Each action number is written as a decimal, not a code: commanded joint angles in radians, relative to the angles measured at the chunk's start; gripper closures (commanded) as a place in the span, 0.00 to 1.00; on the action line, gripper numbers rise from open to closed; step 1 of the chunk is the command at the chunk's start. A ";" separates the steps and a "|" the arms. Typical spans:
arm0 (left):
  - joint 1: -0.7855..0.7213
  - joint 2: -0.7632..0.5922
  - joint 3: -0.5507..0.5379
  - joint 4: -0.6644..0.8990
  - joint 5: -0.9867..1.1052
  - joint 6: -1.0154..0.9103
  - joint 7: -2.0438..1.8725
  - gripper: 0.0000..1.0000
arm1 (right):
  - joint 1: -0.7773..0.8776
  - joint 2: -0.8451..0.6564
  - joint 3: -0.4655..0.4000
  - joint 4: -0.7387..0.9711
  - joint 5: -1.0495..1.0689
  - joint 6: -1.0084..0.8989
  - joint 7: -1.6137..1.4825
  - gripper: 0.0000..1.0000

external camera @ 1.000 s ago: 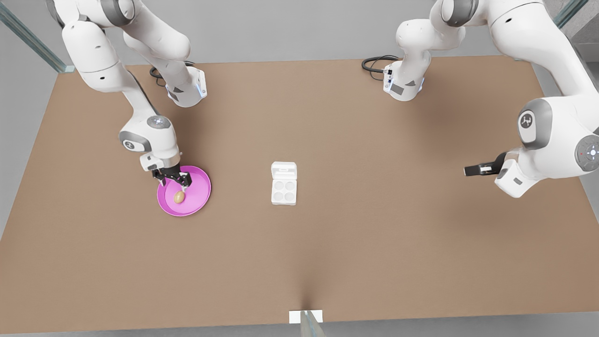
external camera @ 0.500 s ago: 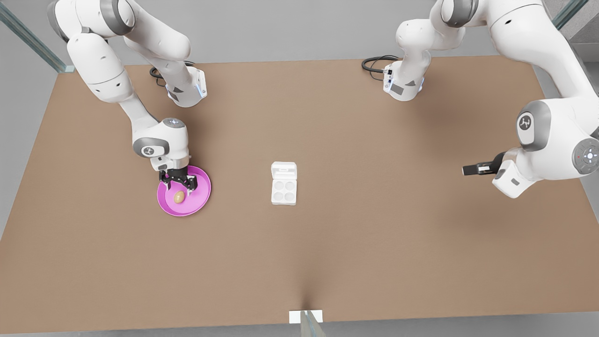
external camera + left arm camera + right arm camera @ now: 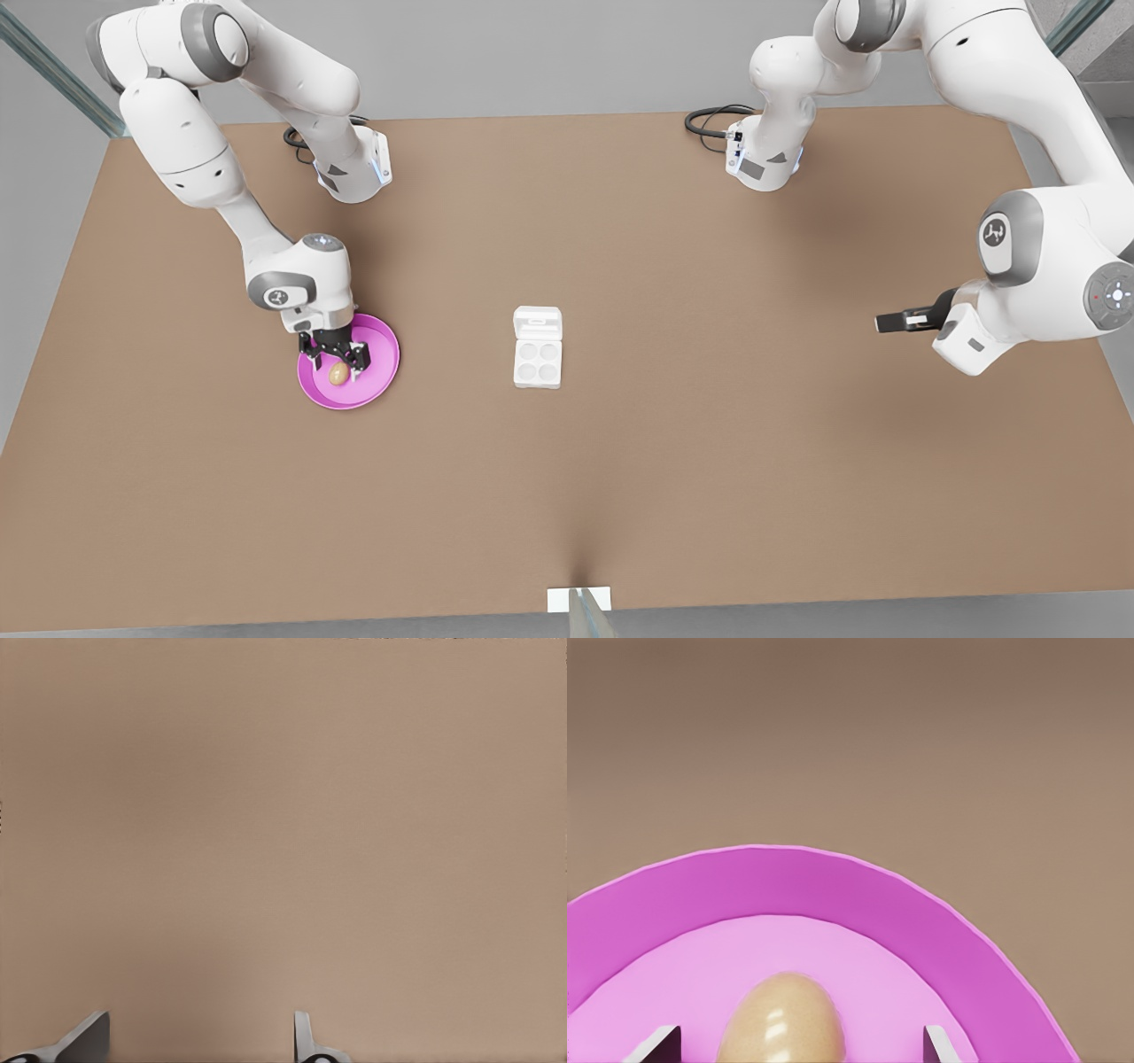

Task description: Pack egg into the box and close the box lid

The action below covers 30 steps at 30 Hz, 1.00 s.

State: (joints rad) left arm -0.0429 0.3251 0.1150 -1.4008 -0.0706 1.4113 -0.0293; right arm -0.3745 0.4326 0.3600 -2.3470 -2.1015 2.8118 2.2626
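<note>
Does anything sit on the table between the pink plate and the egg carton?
No. In the front view, the stretch of table between the pink plate and the box is bare brown surface.

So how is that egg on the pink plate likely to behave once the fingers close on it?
The egg is smooth, glossy and rounded, so it may slip or roll on the pink plate. The open right gripper straddles it; it is probably light and fragile.

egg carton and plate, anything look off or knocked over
Nothing stands out. The box sits flat with its box lid open and four empty cups. The egg lies intact on the pink plate, between the open right claw fingers. The left claw waits, open.
</note>
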 commanded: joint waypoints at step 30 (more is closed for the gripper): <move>0.000 0.006 0.000 -0.001 -0.001 0.009 0.003 0.00 | -0.014 0.002 0.022 0.012 -0.014 0.009 -0.005 0.46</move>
State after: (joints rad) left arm -0.0429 0.3323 0.1150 -1.4021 -0.0722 1.4204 -0.0261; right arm -0.3881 0.4341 0.3819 -2.3351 -2.1153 2.8210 2.2580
